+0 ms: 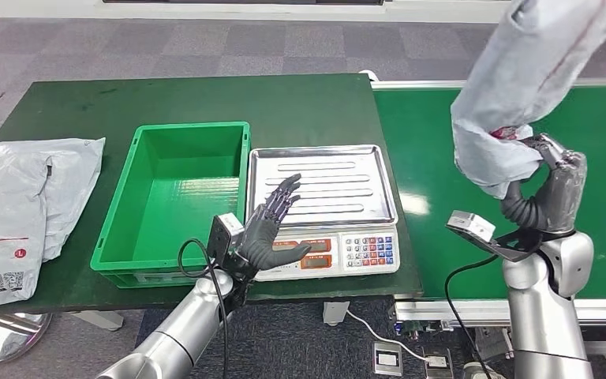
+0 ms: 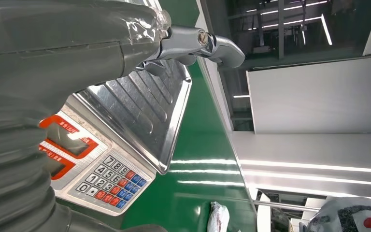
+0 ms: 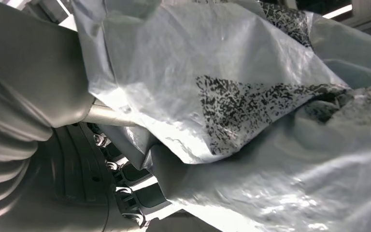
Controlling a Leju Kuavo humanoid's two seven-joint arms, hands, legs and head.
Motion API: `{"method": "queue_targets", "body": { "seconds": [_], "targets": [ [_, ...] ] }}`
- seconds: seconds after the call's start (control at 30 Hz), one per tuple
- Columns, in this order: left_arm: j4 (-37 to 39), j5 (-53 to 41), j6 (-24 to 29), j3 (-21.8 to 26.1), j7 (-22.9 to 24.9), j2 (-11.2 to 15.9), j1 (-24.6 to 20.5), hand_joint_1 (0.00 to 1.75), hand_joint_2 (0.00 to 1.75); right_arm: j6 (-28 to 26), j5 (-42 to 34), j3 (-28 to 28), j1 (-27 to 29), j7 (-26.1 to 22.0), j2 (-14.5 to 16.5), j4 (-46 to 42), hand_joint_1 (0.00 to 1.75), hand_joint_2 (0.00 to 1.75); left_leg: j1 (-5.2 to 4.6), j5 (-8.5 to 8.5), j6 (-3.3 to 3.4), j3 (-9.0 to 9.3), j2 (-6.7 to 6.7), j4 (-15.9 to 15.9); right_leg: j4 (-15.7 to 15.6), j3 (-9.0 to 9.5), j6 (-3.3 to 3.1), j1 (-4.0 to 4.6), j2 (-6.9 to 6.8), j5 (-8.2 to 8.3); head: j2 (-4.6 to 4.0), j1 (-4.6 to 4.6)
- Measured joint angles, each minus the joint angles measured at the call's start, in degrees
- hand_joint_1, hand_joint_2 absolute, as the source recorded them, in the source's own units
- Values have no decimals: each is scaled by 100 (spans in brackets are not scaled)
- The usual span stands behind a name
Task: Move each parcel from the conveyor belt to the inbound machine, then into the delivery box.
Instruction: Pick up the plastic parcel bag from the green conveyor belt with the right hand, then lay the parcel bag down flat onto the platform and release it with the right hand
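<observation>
Parcel (image 1: pixel 521 71), a grey plastic mailing bag, held up high over the conveyor belt (image 1: pixel 600 197) at the right, well clear of its green surface, crumpled where gripped. Belt running along the right side, butted against the dark green table (image 1: pixel 71 110) to its left. On that table, far left, two more grey bags (image 1: pixel 24 213) lying flat and overlapping, a printed label at the near corner. Next to the right, green bin (image 1: pixel 114 237), upright, nothing visible inside. Just beside the bin on its right, scale (image 1: pixel 323 189) with a ribbed steel tray on top and a keypad (image 1: pixel 368 250) and red-framed displays on its near face; tray bare. Right hand (image 1: pixel 548 185) above the near part of the belt, fingers closed around the lower bunched end of the parcel; close wrist view crowded by wrinkled grey plastic (image 3: pixel 222 96) with black speckled print against the hand. Left hand (image 1: pixel 272 229) hovering over the near left corner of the scale, fingers spread apart and holding nothing, pointing toward the far side.
</observation>
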Motion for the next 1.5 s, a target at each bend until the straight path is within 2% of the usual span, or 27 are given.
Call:
{"method": "queue_targets", "body": {
  "seconds": [0.1,0.23,0.47,0.53,0.63,0.7,0.8,0.9,1.13,1.3,1.5],
  "targets": [
    [-1,-1,-6,0,0,0,-1,0,175,44,107,27,-40,114,-5,129,175,175,0,-1,0,0,2,0,0,2,0,1,3,0,0,0],
    [-17,-2,-6,0,-2,-2,-2,0,175,241,541,245,-193,600,-113,752,175,175,0,-1,1,0,10,0,-1,1,3,0,11,2,0,0],
    [-31,-2,-6,0,-2,0,-2,0,175,341,675,447,-299,747,-199,1221,175,175,0,-2,1,-1,10,0,1,1,5,1,13,3,0,0],
    [-31,-1,-7,0,-2,5,-3,0,175,803,942,547,-393,1071,-226,1370,175,175,0,-4,2,-1,15,-1,2,1,5,1,18,3,0,0],
    [-38,5,-17,0,-2,17,-4,0,175,2038,1517,1006,-734,1827,-311,1972,175,175,0,-5,3,2,30,-1,2,-1,4,1,32,5,0,0],
    [-45,10,-20,0,-2,24,-5,0,175,2523,1645,1390,-954,2012,-340,2454,175,175,0,-3,5,3,30,-1,2,0,4,1,32,7,0,0],
    [-53,11,-21,0,-2,29,-4,0,175,2809,1610,1845,-1217,2024,-339,3004,175,175,1,2,3,3,24,0,3,0,3,2,27,10,0,0],
    [-64,11,-21,0,-2,36,-3,0,175,2865,1559,2157,-1388,2017,-339,3341,175,175,1,2,2,3,23,0,4,0,3,2,28,9,0,0],
    [-77,11,-21,0,-2,47,-3,0,175,2897,1546,2458,-1588,2004,-339,3716,175,175,1,-4,5,3,25,0,1,-1,3,1,30,7,0,0],
    [-92,11,-21,0,-2,47,3,0,175,3542,1408,2740,-1623,1552,-384,3894,175,175,1,-4,5,8,28,1,0,0,3,1,32,8,0,0],
    [-95,9,-21,0,-2,46,5,0,175,3407,1197,3159,-1593,1337,-453,3968,175,175,1,-7,3,16,43,1,0,2,3,2,50,8,0,0]
  ]
}}
